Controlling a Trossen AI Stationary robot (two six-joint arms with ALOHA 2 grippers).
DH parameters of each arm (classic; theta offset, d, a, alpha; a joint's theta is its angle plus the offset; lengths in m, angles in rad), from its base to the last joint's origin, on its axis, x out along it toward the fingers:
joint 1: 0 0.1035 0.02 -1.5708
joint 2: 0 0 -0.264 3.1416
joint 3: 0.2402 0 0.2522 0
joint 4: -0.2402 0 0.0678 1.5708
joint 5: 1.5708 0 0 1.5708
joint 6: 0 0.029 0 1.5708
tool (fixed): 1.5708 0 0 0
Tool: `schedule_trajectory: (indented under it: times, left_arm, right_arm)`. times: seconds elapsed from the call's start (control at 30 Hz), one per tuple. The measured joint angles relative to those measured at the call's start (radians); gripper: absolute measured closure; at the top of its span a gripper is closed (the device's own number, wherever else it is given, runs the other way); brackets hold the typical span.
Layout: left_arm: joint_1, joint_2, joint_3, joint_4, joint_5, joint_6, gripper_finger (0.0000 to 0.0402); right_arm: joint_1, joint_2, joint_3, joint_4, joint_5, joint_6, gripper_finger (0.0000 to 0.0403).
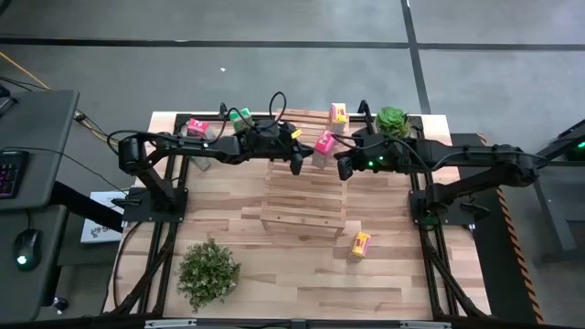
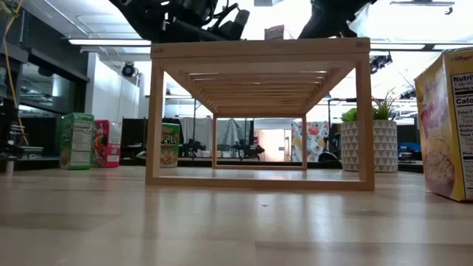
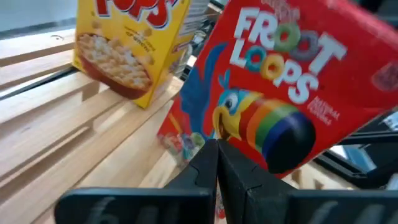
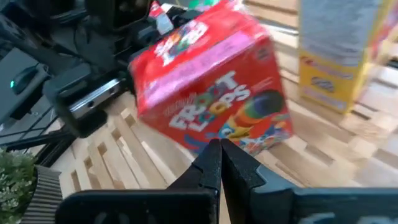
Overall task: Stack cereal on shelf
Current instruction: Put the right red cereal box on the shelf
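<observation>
A pink-red cereal box [image 1: 324, 143] stands tilted on the far part of the slatted rack [image 1: 303, 201], between my two grippers. It is large in the left wrist view [image 3: 280, 93] and the right wrist view [image 4: 211, 93]. My left gripper [image 1: 298, 165] is shut just left of it, and its fingertips show in its own view [image 3: 216, 146]. My right gripper [image 1: 345, 170] is shut just right of it [image 4: 219, 144]. A yellow box [image 1: 338, 113] stands upright on the rack's far end. My left gripper's shut fingertips [image 3: 208, 155] point at the red box's lower edge [image 3: 205, 134] from the table's left, slanting down; I cannot tell whether they touch it. My right gripper's shut fingertips [image 4: 211, 155] point at the box's lower edge [image 4: 214, 134] from the right; I cannot tell whether they touch.
A second yellow box [image 1: 361, 244] stands on the table right of the rack. A pink box [image 1: 196, 126] and a green box [image 1: 239, 117] stand at the far left. A potted plant [image 1: 393, 119] stands at the far right, another plant [image 1: 208, 270] at the near left.
</observation>
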Motion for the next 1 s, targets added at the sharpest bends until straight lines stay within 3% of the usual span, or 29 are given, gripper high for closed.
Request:
schedule_trajectory:
  times: [0.2, 0.5, 1.0]
  left_arm:
    - [-0.003, 0.0, 0.0, 0.002, 0.017, -0.026, 0.0401]
    - [-0.005, 0.005, 0.009, 0.063, -0.02, -0.034, 0.0401]
    - [-0.034, 0.04, 0.046, 0.011, -0.02, -0.096, 0.0401]
  right_arm:
    - [-0.001, -0.031, 0.0, -0.05, 0.05, 0.0, 0.0403]
    - [-0.001, -0.046, 0.0, -0.096, 0.063, 0.0, 0.0403]
    - [-0.001, -0.059, 0.0, -0.166, 0.051, 0.011, 0.0403]
